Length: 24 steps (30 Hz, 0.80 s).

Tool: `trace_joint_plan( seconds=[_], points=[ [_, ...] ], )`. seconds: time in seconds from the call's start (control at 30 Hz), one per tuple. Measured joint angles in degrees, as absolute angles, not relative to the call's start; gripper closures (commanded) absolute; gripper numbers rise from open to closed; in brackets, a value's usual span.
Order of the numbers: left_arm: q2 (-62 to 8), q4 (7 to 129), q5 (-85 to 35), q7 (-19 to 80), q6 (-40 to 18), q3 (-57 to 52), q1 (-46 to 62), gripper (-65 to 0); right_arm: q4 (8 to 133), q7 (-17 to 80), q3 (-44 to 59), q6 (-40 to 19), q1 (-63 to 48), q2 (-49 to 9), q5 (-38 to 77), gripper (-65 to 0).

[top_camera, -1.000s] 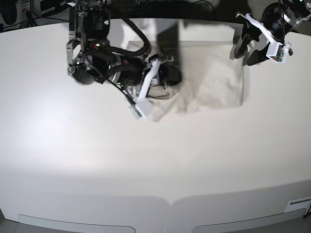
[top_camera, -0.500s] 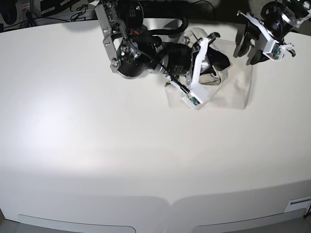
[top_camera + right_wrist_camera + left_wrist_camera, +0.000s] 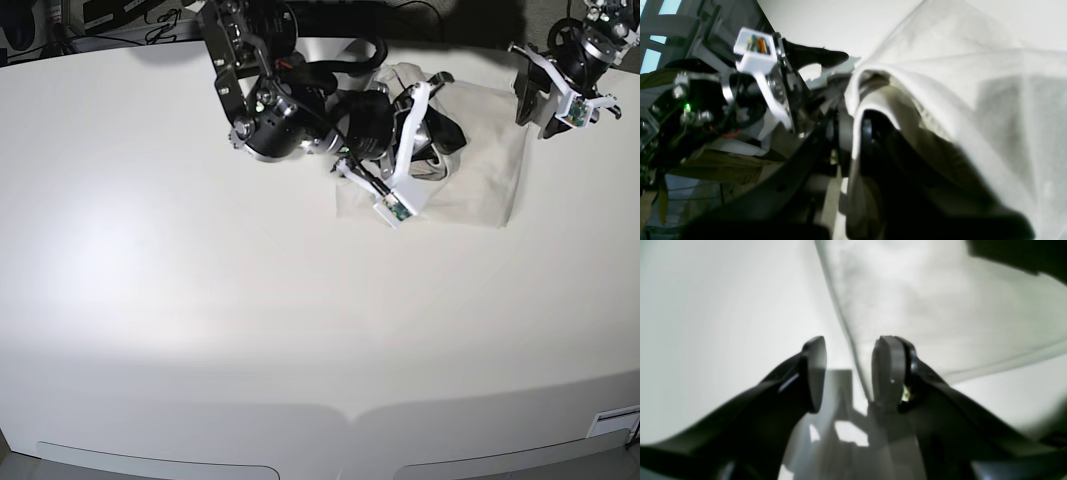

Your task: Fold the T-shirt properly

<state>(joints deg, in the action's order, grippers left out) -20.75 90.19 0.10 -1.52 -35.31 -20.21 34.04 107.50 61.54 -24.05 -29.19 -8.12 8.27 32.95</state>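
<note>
Base view: T-shirt [image 3: 480,180] bunched at far table [image 3: 150,300] edge, carried rightward since a second ago. Right wrist: right gripper [image 3: 853,133] clamped on a fabric fold; slipping would undo the fold. Left wrist: left gripper [image 3: 848,373] spread wide, empty, straddling the hem.

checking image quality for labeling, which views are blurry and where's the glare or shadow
Left wrist view: soft all over, left gripper dark, its shadow on the table. Right wrist view: right gripper and near cloth blurred, T-shirt washed out. Base view: sharp, broad glare on the left.
</note>
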Motion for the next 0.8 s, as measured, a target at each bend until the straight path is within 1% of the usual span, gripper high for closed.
trace_joint_plan(
  seconds=[0.1,0.17,0.2,0.3,0.37,0.5,0.8],
  points=[
    [-21.1,88.6,0.0,-2.0,-35.9,-20.2,33.8,-23.8,107.5,60.6,-24.1,-29.2,-8.1,8.3,32.9,0.0],
    [-21.1,87.4,0.0,-2.0,-39.3,-20.2,33.9,-23.8,107.5,58.4,-24.1,-29.2,-8.1,8.3,32.9,0.0],
    [-21.1,87.2,0.0,-2.3,-39.7,-20.2,34.0,-23.8,107.5,57.3,-24.1,-29.2,-8.1,8.3,32.9,0.0],
    [-21.0,87.1,-0.1,-3.0,-39.7,-20.2,34.0,-23.8,107.5,55.2,-24.1,-29.2,-8.1,8.3,32.4,0.0],
    [-21.0,87.1,-2.9,-3.0,-39.7,-20.2,34.0,-23.8,107.5,53.7,-24.8,-29.1,-8.1,8.3,30.6,0.0],
    [-21.0,87.1,-3.7,-3.1,-39.6,-19.7,34.0,-23.8,107.5,51.6,-27.7,-29.1,-7.9,8.3,29.9,0.0],
    [-21.1,87.1,-3.9,-3.8,-39.6,-12.8,34.0,-23.8,106.1,50.8,-29.1,-29.1,-6.0,8.2,30.1,0.0]
  ],
)
